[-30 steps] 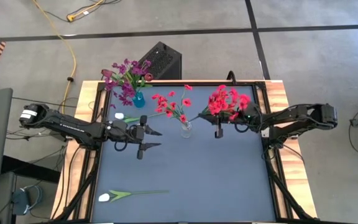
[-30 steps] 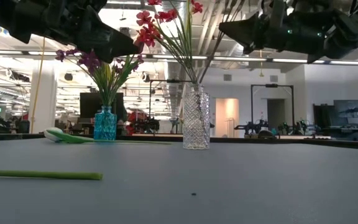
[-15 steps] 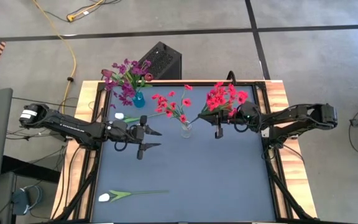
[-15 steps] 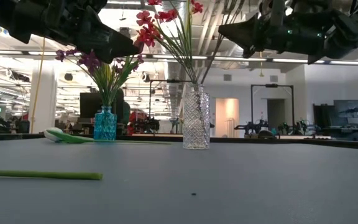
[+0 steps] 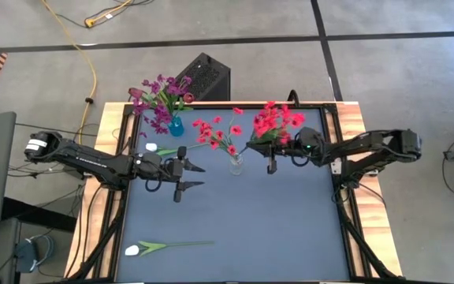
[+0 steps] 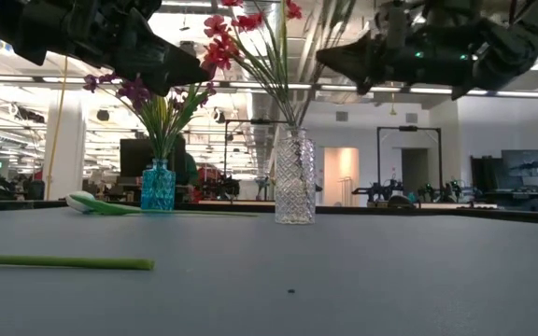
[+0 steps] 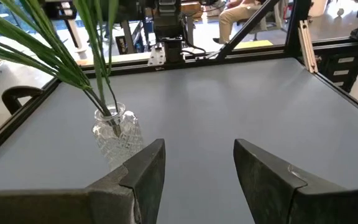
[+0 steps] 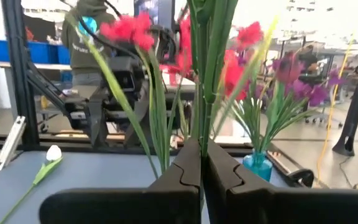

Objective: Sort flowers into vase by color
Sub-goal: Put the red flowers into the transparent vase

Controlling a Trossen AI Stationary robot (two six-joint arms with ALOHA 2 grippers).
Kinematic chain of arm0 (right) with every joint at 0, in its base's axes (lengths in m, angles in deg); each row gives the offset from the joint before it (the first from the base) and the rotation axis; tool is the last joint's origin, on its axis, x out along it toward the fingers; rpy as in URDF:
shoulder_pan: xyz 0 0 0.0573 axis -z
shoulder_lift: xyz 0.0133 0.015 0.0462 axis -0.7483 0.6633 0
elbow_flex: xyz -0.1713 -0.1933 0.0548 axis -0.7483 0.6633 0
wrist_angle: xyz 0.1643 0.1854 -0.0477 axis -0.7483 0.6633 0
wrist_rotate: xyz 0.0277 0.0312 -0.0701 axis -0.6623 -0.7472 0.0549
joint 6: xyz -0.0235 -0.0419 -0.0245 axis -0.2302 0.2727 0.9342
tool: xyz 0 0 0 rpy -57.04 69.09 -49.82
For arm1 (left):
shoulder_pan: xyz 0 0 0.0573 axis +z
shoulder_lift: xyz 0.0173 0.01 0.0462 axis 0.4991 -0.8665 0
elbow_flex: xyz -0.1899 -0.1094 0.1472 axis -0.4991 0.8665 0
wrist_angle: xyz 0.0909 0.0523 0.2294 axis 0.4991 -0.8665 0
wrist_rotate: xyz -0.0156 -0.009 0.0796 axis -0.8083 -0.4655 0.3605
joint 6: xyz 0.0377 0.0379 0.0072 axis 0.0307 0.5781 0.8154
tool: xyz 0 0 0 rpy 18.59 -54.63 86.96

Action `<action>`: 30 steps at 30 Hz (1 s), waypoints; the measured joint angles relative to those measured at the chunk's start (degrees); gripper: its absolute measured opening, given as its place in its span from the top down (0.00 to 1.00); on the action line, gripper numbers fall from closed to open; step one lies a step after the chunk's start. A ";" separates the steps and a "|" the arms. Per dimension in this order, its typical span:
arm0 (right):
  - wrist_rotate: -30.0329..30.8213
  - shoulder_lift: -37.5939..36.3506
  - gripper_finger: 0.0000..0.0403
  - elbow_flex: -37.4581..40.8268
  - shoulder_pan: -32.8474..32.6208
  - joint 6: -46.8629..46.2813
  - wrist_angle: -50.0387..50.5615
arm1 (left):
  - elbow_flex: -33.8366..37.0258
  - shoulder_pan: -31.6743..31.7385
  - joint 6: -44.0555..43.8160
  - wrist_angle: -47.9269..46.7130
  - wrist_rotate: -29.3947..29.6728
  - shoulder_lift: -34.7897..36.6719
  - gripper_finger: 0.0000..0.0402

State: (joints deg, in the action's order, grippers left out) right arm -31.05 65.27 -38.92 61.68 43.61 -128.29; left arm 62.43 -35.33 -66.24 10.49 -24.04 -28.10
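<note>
Moved since the earlier frame: right gripper (image 5: 270, 164) and its red bunch (image 5: 274, 122) have shifted toward the clear vase (image 5: 236, 164); all else unchanged.

Right gripper: raised above the mat (image 5: 274, 229), just right of the clear vase, jaws pinched shut on the green stems of the red bunch; blooms stand near the mat's far edge.

Left gripper (image 5: 186, 178): hovers left of the clear vase, jaws parted, nothing between them; unmoved.

Clear vase: cut glass, upright at the mat's far centre, holding red flowers (image 5: 217, 132) with long green leaves.

Blue vase (image 5: 176, 126): upright at the far left corner, holding purple flowers (image 5: 156, 99).

White flower, first (image 5: 151, 147): lies flat on the mat near the blue vase, just behind the left arm.

White flower, second (image 5: 133, 250): lies flat near the front left corner, stem pointing right, well apart from both grippers.

Person (image 8: 92, 37): partly seen beyond the table in the right wrist view, dark green top.
</note>
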 joint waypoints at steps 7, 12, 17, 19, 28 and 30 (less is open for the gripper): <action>0.00 3.75 0.94 -2.03 0.12 -2.54 1.47 | -0.02 -0.02 -1.13 -1.10 -0.22 0.02 0.55; -0.02 3.47 0.94 -2.03 0.42 -3.37 5.32 | -0.02 -0.01 -0.47 -1.63 -0.18 0.00 0.55; -0.01 3.47 0.94 -2.03 0.42 -3.37 6.90 | -0.02 0.73 -0.03 -1.36 -0.18 0.00 0.55; 0.00 3.47 0.93 -2.03 0.42 -3.37 6.95 | -0.02 0.96 -0.05 -1.40 -0.19 0.00 0.55; -0.02 6.22 0.90 -2.03 -0.11 -3.37 6.97 | -0.02 1.03 -0.45 -1.25 -0.18 0.00 0.55; -0.02 7.69 0.90 -2.37 -0.11 -3.37 6.90 | -0.02 1.05 -0.89 -1.22 -0.17 0.00 0.55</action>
State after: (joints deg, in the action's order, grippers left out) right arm -31.07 72.96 -41.29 61.57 40.24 -121.39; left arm 62.41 -34.28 -67.13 9.26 -24.21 -28.11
